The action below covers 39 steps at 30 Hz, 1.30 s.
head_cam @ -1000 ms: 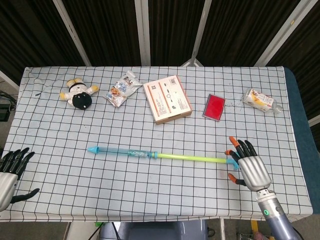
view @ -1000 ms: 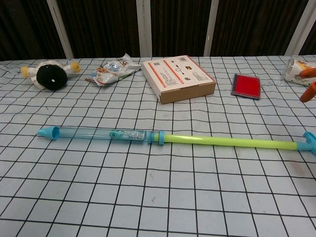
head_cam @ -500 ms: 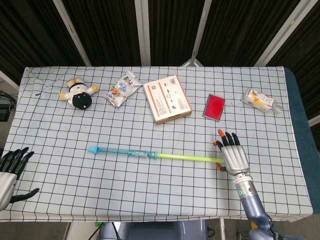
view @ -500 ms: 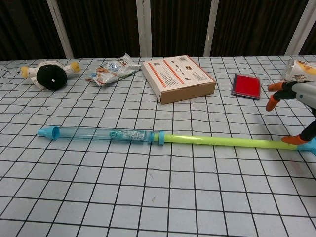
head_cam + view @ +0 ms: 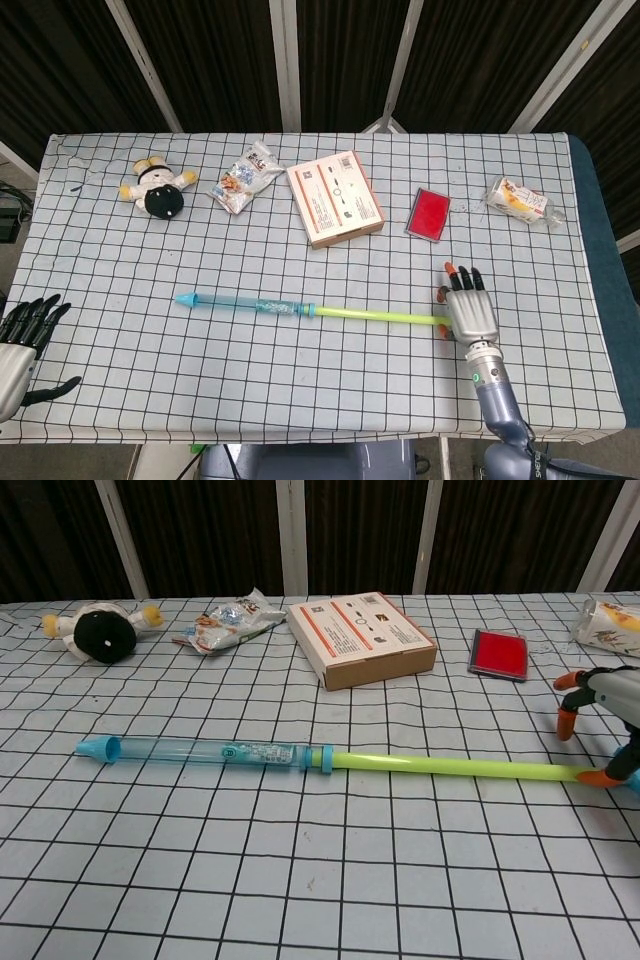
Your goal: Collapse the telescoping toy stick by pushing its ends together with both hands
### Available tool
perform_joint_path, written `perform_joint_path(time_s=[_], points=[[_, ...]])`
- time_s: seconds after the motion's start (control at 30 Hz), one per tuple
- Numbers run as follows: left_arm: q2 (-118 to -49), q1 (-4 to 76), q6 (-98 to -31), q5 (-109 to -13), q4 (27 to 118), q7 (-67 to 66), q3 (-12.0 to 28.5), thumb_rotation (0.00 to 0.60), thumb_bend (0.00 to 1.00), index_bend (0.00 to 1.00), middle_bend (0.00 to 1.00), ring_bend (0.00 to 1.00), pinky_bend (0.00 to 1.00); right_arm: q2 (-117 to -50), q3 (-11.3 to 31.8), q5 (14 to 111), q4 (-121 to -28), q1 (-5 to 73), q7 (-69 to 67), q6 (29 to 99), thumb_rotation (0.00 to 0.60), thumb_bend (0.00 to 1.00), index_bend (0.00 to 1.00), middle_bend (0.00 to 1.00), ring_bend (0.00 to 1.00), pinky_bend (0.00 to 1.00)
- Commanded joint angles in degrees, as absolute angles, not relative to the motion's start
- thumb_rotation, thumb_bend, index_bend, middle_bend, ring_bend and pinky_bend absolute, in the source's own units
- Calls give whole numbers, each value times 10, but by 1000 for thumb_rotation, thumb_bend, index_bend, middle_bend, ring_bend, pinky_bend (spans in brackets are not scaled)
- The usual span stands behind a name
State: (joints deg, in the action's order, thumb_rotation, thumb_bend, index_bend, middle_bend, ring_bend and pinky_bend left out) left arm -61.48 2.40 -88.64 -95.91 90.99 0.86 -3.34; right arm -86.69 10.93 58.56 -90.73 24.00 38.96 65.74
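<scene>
Though unseen below, left hand (image 5: 20,345) overhead.

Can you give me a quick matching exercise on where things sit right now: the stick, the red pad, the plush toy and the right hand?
Things:
1. blue-and-yellow telescoping toy stick
2. flat red rectangular pad
3. black-and-white plush toy
4. right hand

Places:
A. far left part of the checked tablecloth
B. at the stick's yellow end
C. lying extended across the middle
D. right of the brown cardboard box

Pairs: 1-C, 2-D, 3-A, 4-B
</scene>
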Motion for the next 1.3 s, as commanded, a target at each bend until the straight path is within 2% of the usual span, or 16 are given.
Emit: perform_joint_path(time_s=[0.03,0.8,1.3], points=[[-615,24,-887,-960,910,8,-33,600,48,0,0,0,0,-864,107,582,-904,240,387,657,600,269,446,122,0,0],[-616,23,-889,-961,913,2,-33,600,48,0,0,0,0,-848,86,549,-901,247,398,655,600,296,467,124,0,0],[-618,23,-892,-963,914,-3,-32,600,48,0,0,0,0,-844,77,527,-894,258,398,649,600,383,512,135,0,0]])
